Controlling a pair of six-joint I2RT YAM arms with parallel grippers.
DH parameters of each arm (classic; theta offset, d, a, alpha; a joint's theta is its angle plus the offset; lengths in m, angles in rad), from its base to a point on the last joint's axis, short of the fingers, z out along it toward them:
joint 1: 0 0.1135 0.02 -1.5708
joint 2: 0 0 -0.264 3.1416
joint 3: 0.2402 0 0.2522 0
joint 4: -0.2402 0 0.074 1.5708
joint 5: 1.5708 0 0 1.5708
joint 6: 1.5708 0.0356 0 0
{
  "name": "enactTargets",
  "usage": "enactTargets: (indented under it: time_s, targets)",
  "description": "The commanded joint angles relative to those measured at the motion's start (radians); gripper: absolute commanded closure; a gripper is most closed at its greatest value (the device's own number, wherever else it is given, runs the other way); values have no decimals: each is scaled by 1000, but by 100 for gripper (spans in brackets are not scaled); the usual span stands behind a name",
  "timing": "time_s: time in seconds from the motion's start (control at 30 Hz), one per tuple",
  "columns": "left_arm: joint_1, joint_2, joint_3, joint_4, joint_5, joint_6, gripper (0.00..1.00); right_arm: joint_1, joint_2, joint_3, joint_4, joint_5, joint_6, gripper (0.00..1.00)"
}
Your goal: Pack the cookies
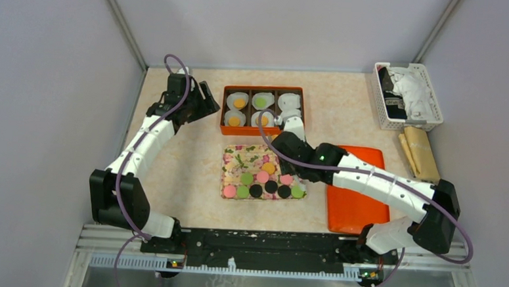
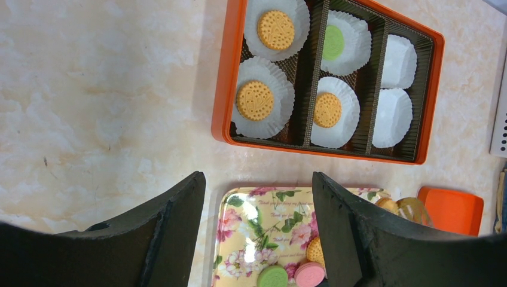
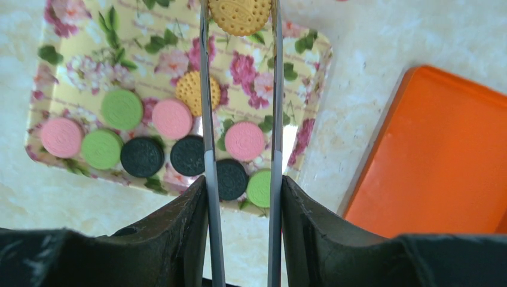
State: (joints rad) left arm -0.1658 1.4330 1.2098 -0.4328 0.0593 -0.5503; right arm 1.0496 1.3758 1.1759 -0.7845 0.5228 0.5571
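Observation:
Several cookies in pink, green, black and orange lie on the floral tray. My right gripper is shut on a pair of metal tongs. The tongs pinch an orange cookie above the tray's far edge, close to the orange box. That box holds white paper cups: three carry orange cookies, one a green cookie, and the two right-hand cups are bare. My left gripper hangs open and holds nothing, left of the box and over bare table.
An orange lid lies right of the tray, under my right arm. A white basket with cloths stands at the back right, with a tan package in front of it. Grey walls close in both sides.

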Motion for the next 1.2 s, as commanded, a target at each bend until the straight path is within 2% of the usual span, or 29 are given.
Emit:
enactTargets:
  time_s: [0.0,0.2,0.43,0.8,1.17]
  targets:
    - [-3,-26,8,34,-5,4,28,-49,12,107,52,54,-74,91]
    - [-3,-18,10,38,-3,7,28,-170,93,204,124,48,-176,89]
    - [-3,-5,14,41,-5,3,28,-276,267,307,201,-2,-242,88]
    - [-3,17,21,36,-20,13,28,-360,481,476,214,31,-328,86]
    - [-3,33,16,40,-15,18,28,-393,577,534,219,20,-345,85]
